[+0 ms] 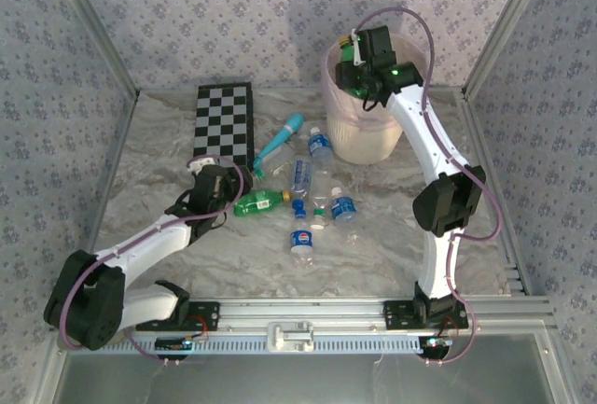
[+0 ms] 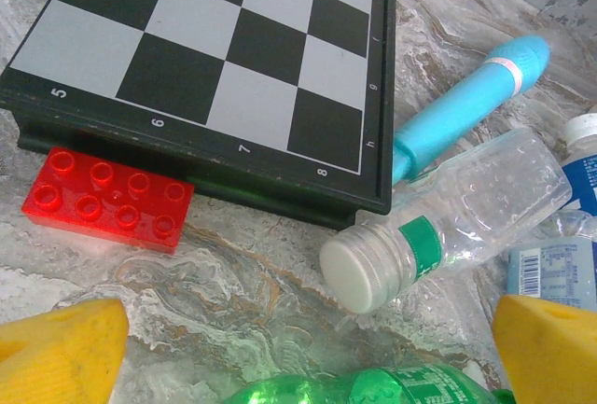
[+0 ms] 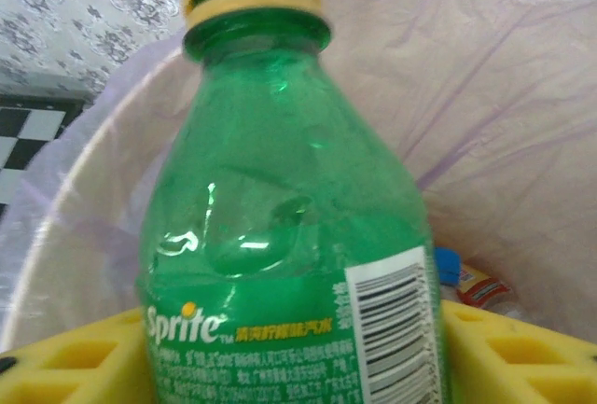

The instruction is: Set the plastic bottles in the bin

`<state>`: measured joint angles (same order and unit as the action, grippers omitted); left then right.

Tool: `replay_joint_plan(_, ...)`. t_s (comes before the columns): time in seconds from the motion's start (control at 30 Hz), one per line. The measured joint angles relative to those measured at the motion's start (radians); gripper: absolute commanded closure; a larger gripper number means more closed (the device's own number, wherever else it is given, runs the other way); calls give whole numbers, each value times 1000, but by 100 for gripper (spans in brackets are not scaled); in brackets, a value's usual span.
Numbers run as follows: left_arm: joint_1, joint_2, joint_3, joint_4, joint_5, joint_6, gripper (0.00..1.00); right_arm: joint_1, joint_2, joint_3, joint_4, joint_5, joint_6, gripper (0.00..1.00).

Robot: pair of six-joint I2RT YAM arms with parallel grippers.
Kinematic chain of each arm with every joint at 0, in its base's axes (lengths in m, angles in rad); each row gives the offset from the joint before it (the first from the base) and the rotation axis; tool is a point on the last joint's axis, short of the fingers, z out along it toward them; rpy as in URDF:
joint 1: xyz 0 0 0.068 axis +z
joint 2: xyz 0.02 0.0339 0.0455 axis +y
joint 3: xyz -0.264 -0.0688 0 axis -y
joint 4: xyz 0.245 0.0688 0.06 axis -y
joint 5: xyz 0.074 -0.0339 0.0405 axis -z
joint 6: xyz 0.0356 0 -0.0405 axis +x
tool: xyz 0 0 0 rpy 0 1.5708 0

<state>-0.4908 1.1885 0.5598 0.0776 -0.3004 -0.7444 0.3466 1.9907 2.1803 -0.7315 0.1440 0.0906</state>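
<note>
My right gripper (image 1: 359, 77) hangs over the mouth of the bin (image 1: 364, 138), opening around a green bottle with a yellow cap (image 3: 289, 236). The bottle stands upright between the yellow fingers (image 3: 508, 353), with the pink liner (image 3: 504, 96) behind it. A blue cap (image 3: 448, 264) lies down inside the bin. On the table, several clear bottles with blue labels (image 1: 300, 175) and one green bottle (image 1: 254, 202) lie in a loose group. My left gripper (image 1: 207, 183) is open just left of that green bottle (image 2: 392, 387), near a clear white-capped bottle (image 2: 448, 227).
A black-and-white checkerboard (image 1: 224, 122) lies at the back left, with a red toy brick (image 2: 107, 199) against its near edge. A teal wand (image 1: 278, 139) lies between the board and the bottles. Patterned walls enclose the table on three sides.
</note>
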Motion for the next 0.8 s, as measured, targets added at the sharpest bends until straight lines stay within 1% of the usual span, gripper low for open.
replay_joint_plan(0.07, 0, -6, 0, -3, 0, 0, 0, -3, 4, 10, 0, 3, 2, 14)
replay_joint_plan(0.13, 0, -11, -1, -3, 0, 0, 0, -4, 7, 22, 0, 6, -2, 1)
replay_joint_plan(0.4, 0, -13, -6, -5, 8, 4, 0, 1, 2, 48, 2, -6, -2, 0)
replay_joint_plan(0.5, 8, -1, -5, -2, 35, 39, 0, 6, -27, 21, 18, -27, 0, 0)
replay_joint_plan(0.63, 35, 56, 27, -9, 99, 112, 0, 10, -149, -120, 83, -69, 19, 0)
replay_joint_plan(0.8, 50, 125, 89, -15, 184, 182, 0, 10, -376, -406, 229, -115, 65, 0)
